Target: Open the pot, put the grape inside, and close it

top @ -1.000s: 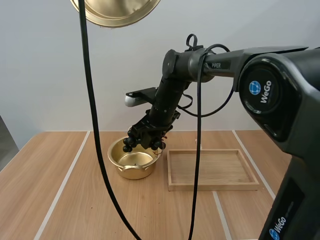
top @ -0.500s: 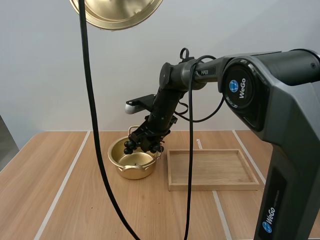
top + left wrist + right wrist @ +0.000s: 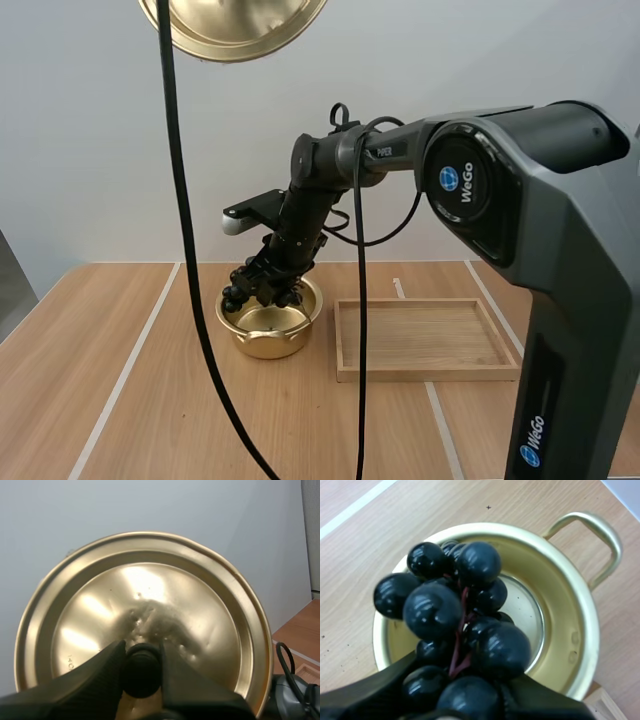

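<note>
Dark grapes (image 3: 455, 625), pinched in the right gripper's (image 3: 270, 276) fingers, have moved left from the tray-side rim and now hang over the open brass pot (image 3: 268, 338), so release looks close. The left gripper (image 3: 141, 651) clamps the lid's (image 3: 150, 595) knob, holding it high. The wooden table (image 3: 300, 420) carries a wooden tray (image 3: 425, 374) just beside the pot, with a plain pale wall behind.

pot (image 3: 565, 630) gold metal, polished, glossy inside. lid (image 3: 200, 615) same gold metal, shiny, small dents. lid knob (image 3: 142, 670) black, matt, looks plastic. grapes (image 3: 455, 625) dark, smooth, glossy. tray (image 3: 425, 372) pale bare wood, matt. bench (image 3: 150, 400) wood-grain, smooth, matt. left fingers (image 3: 95, 680) black, matt.
</note>
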Tool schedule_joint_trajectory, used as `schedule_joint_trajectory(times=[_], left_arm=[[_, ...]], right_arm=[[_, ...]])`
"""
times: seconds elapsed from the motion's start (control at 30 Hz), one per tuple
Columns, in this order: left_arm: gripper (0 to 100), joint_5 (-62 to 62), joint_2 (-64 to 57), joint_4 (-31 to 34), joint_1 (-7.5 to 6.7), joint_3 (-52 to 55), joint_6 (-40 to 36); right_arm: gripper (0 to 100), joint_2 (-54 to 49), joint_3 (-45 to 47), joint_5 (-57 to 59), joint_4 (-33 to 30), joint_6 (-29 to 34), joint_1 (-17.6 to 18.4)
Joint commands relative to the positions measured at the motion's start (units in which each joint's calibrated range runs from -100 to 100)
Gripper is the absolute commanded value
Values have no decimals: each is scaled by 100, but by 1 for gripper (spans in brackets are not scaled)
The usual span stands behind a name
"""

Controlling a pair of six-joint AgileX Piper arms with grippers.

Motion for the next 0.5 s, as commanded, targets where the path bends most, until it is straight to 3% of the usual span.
schedule_joint_trajectory(times=[0.0,0.47], left_arm=[[0,-67,-32,-41,-11,-45,-54],[0,-67,-32,-29,-11,-45,-54]], right_arm=[[0,158,-65,-64,-32,1,2],[0,758,-108,-364,-21,-19,2]])
